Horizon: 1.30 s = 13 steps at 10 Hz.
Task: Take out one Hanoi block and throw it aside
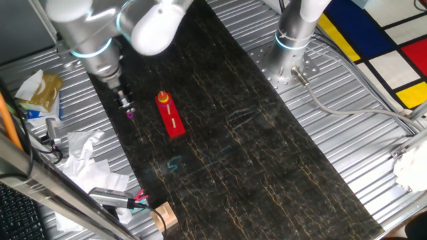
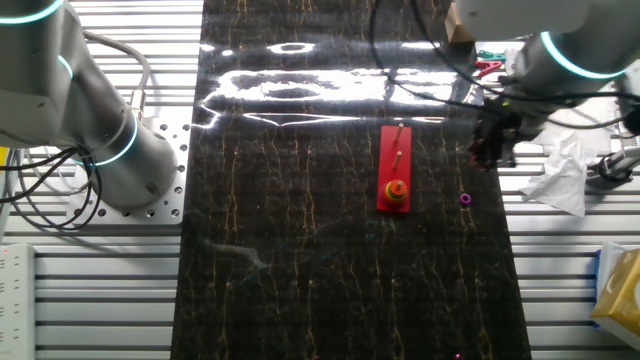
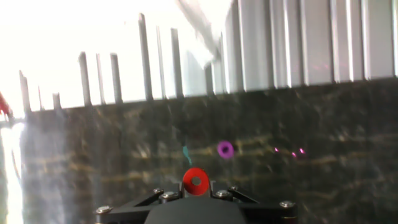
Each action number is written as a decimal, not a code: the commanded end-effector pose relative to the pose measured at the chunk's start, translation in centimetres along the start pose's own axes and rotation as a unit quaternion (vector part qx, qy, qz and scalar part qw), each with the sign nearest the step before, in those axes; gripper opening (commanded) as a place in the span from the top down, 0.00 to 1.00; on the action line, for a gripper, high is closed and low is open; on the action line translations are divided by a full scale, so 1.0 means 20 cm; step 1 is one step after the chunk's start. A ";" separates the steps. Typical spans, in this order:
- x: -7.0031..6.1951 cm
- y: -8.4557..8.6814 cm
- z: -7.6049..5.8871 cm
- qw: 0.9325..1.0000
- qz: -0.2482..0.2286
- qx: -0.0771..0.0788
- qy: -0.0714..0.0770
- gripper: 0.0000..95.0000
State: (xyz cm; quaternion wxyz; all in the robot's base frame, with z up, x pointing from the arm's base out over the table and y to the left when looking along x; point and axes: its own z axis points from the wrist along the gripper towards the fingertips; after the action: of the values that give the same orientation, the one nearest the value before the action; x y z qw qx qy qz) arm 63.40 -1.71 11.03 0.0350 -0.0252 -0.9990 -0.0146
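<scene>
Hand view is blurred and blown out white at upper left; glare streaks the bench [image 2: 300, 85] in the other fixed view.

End effector [image 1: 125, 103]: I see it low over the tabletop's [image 1: 267, 167] nine o'clock edge; finger state unclear.
Purple speck [image 1: 131, 115]: just under its tip.
Long red bar [image 1: 171, 116]: at three o'clock of the end effector, near but apart; small stack on its far end.
</scene>
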 end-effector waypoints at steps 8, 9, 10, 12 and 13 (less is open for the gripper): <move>-0.04 0.03 0.01 0.999 -0.011 -0.005 -0.041 1.00; -0.04 0.04 0.02 0.999 -0.008 -0.005 -0.042 1.00; -0.05 0.04 0.01 0.999 -0.009 -0.005 -0.042 1.00; -0.05 0.04 0.01 0.999 -0.010 -0.007 -0.045 1.00; -0.05 0.04 0.01 0.999 -0.011 -0.007 -0.046 1.00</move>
State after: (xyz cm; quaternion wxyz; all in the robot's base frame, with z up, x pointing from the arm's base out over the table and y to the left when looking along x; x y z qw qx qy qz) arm 64.38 -0.94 10.71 -0.0118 -0.0148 -0.9996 -0.0207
